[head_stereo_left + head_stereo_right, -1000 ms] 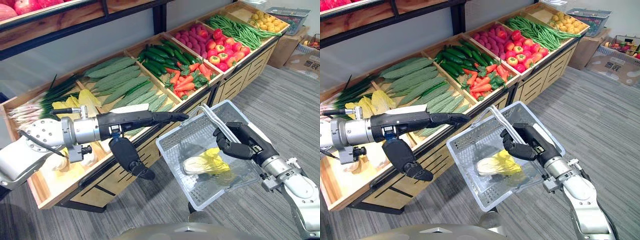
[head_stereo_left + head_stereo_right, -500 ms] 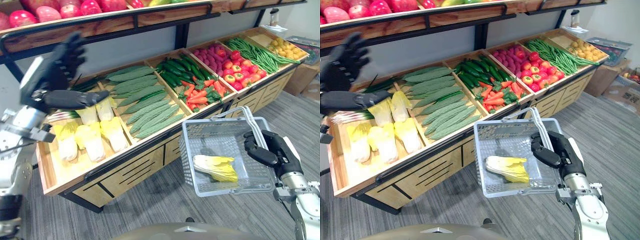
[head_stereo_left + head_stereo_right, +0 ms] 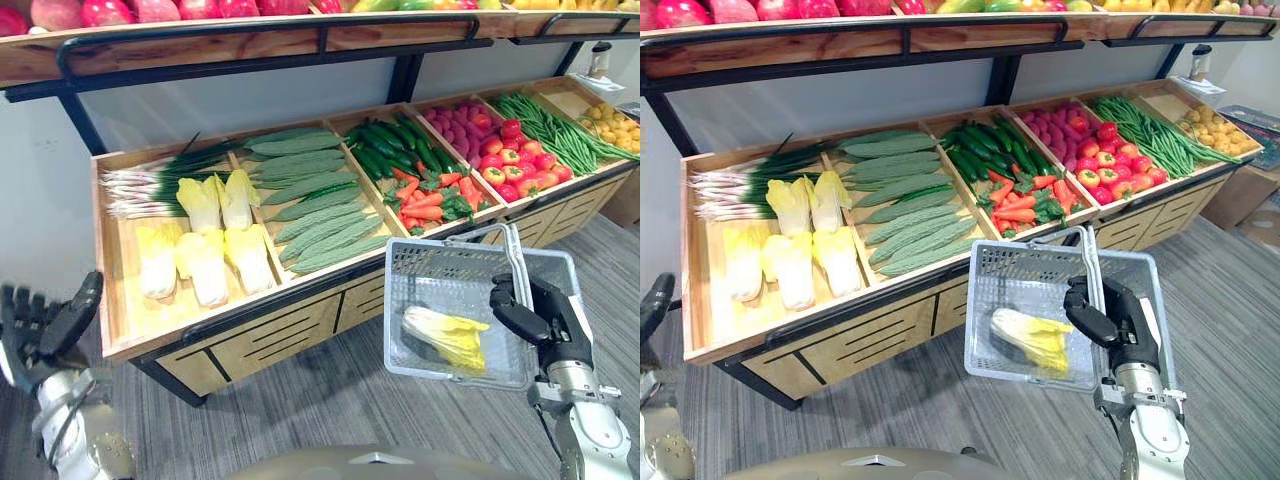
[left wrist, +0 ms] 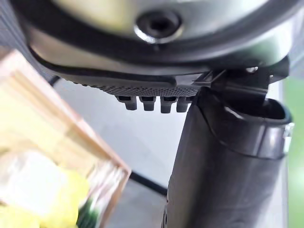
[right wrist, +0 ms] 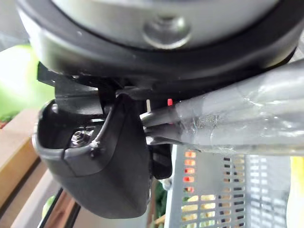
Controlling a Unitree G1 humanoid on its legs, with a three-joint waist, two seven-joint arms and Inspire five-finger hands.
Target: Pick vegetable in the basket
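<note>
long wooden stand (image 3: pixel 118 272) runs across the view, split into compartments; left end compartment holds a loose pile of cabbages (image 3: pixel 205 262) near its front edge, with spring onions (image 3: pixel 150 185) along the back edge; next compartment has long green gourds (image 3: pixel 310 200), then cucumbers (image 3: pixel 390 145) with carrots (image 3: pixel 430 195) toward the front edge; grey mesh basket (image 3: pixel 440 265) hangs in the air off the stand's front edge, toward its right end; right hand (image 3: pixel 530 310) clenched round the basket's handle (image 3: pixel 515 250), so it's busy; one cabbage (image 3: pixel 445 335) already lies on the basket's bottom, long axis slanting across it, leafy yellow end toward the right hand; left hand (image 3: pixel 40 340) is low, off the stand's left front corner, fingers straight and released, holding nothing; judgement: if another vegetable is wanted, the left hand is the free and nearer one; the piled cabbages lie up and to its right, over the front edge, long axes running front to back, so a reach from the front meets their ends; left hand cut off by the view edge; right fingertips partly hidden behind the handle; basket's far wall hard to make out.
</note>
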